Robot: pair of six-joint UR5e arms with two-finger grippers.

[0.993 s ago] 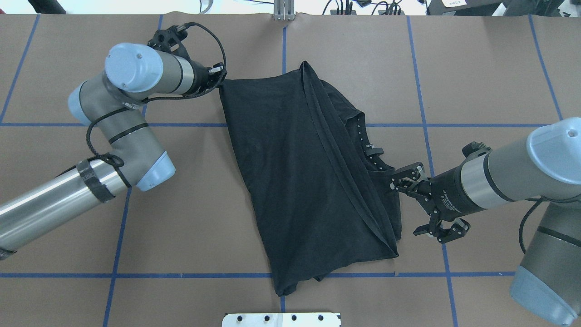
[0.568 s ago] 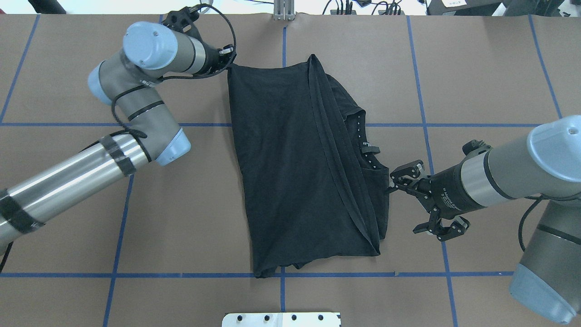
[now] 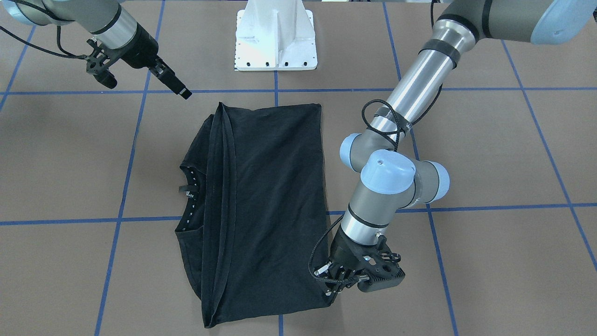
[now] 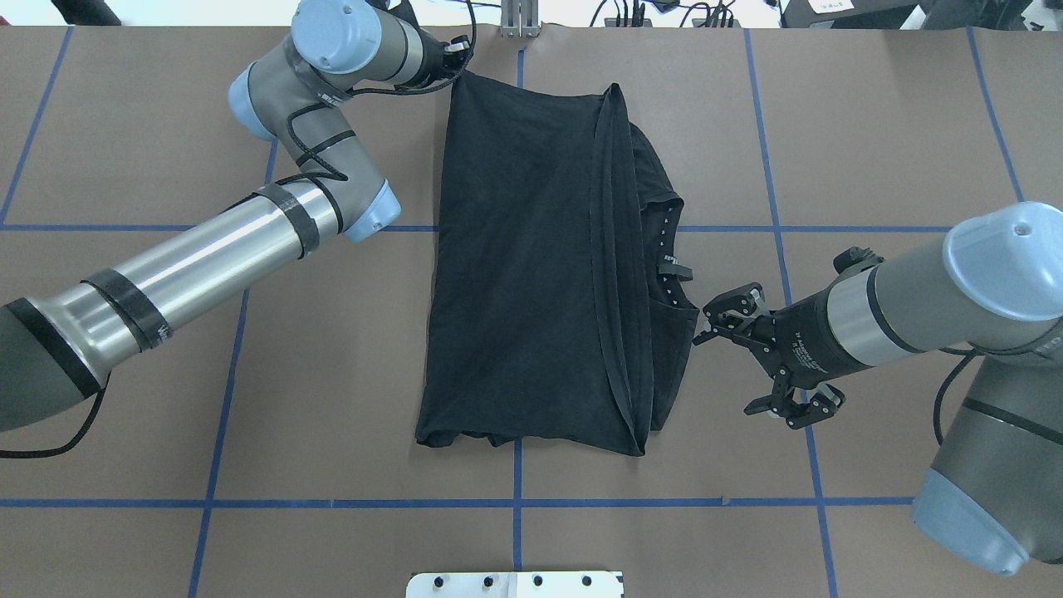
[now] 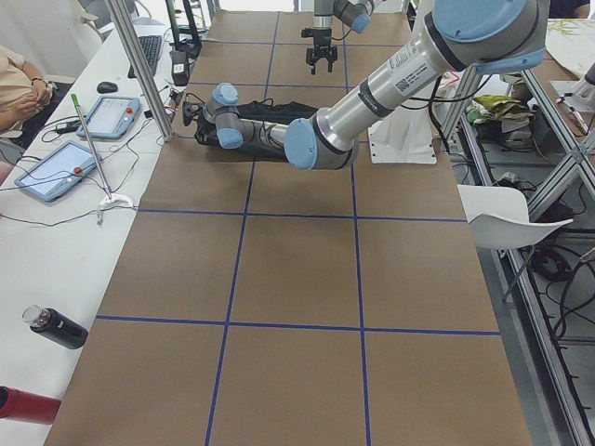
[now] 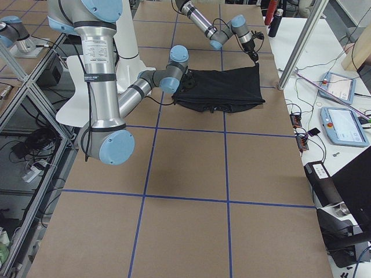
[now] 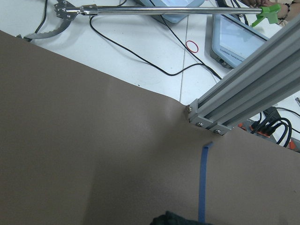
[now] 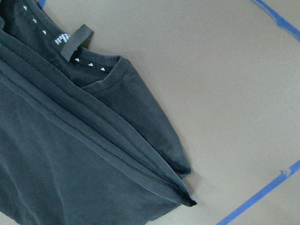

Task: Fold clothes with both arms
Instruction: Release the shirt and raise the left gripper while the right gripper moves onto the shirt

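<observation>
your black t-shirt (image 4: 531,266) lies in the middle of the brown surface (image 4: 872,124), doubled over lengthwise into a long panel with its plain side up. it runs from the far edge back toward the robot. a stack of hemmed edges runs down its length on the right arm's side. past them the collar (image 8: 101,70) pokes out, showing its neck label (image 8: 75,38) and a row of small white triangles. the near end lies flat, just short of the blue tape line (image 4: 332,502) closest to the robot.

the far corner on the left arm's side is the one part off the surface: in the right-side view it rises to a taut peak. the left jaws are closed on that corner, pinching the cloth, at the far edge of the surface near the aluminium post (image 7: 243,101). the left arm (image 4: 208,257) reaches long across the grid to get there.

the right jaws are spread wide with nothing between them, hovering just beside the collar side of the shirt. in the front view they stand clear of the cloth. the right arm (image 4: 897,320) comes in high from its own side.

on the robot's side of the shirt stands the white pedestal (image 3: 276,37). beyond the far edge you have a white side surface with two tablets (image 5: 58,170) and loose cables.
</observation>
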